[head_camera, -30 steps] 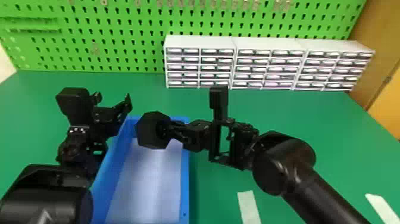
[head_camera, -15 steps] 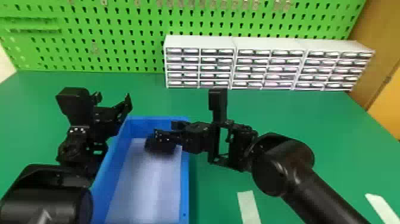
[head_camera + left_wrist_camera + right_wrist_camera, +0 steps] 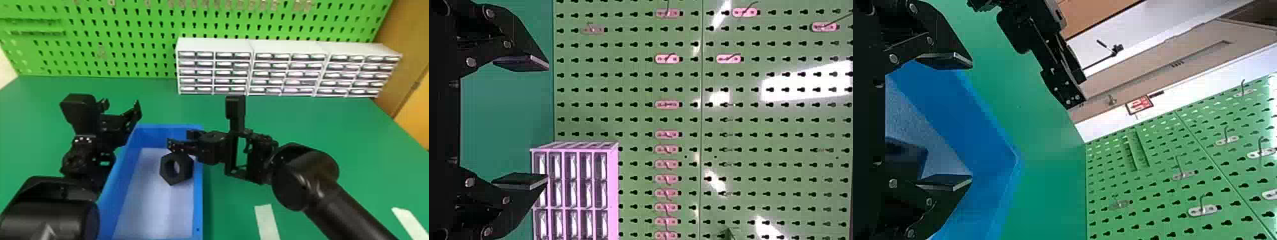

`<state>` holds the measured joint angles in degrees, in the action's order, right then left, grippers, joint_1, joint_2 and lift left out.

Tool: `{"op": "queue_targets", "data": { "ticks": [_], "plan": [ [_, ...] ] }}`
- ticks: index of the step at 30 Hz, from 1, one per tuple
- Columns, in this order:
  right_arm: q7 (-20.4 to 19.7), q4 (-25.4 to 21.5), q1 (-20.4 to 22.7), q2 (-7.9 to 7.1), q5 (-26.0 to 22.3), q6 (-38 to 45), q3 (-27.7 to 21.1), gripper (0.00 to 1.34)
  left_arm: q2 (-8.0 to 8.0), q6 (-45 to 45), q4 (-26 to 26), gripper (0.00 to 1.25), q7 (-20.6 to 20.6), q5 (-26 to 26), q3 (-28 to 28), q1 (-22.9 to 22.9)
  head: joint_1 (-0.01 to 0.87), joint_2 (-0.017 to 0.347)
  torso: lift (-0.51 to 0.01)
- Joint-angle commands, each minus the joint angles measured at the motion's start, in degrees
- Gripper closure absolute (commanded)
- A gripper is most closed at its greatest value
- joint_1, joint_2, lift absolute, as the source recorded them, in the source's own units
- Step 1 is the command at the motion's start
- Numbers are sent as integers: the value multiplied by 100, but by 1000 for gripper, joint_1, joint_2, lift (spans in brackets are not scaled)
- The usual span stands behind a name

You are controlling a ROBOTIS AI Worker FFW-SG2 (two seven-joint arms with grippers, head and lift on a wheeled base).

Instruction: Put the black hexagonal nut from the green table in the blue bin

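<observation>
The black hexagonal nut [image 3: 183, 174] stands on edge in the blue bin [image 3: 198, 207], near its right wall, with its hole showing. Just above and beyond it is my right gripper [image 3: 180, 138], over the bin with its fingers apart and nothing between them. In the right wrist view, that gripper [image 3: 965, 120] is open, and a dark part of the nut [image 3: 905, 156] shows low in the bin behind the fingers. My left gripper [image 3: 121, 107] is parked above the bin's left side, open; in the left wrist view the gripper [image 3: 541, 120] holds nothing.
White drawer cabinets [image 3: 214, 44] line the back of the green table [image 3: 319, 127] before a green pegboard [image 3: 127, 48]. Pale tape strips [image 3: 267, 220] lie on the table right of the bin.
The nut was at my right gripper's fingertips, then dropped as a blur, and now sits lower in the bin. The right fingers have opened. Both arms have hardly moved.
</observation>
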<state>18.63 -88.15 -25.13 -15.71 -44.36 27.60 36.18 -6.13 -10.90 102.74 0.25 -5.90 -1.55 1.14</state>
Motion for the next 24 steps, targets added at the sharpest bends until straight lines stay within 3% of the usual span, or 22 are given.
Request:
{"op": "queue_targets", "data": {
  "ticks": [1,7,16,24],
  "plan": [
    [9,0,69,15,85,0,-156,450,-2,0,0,456,2,-8,6,0,691,9,-97],
    [18,-27,324,59,278,0,-630,464,7,0,0,456,2,-16,15,-17,691,9,-97],
    [18,-273,1054,428,1201,211,-2203,522,-2,9,0,456,-77,-16,32,-26,691,9,-97],
    [18,-545,1520,533,1544,378,-3197,527,-2,9,0,456,-200,-43,94,-9,691,9,-97]
  ]
}}
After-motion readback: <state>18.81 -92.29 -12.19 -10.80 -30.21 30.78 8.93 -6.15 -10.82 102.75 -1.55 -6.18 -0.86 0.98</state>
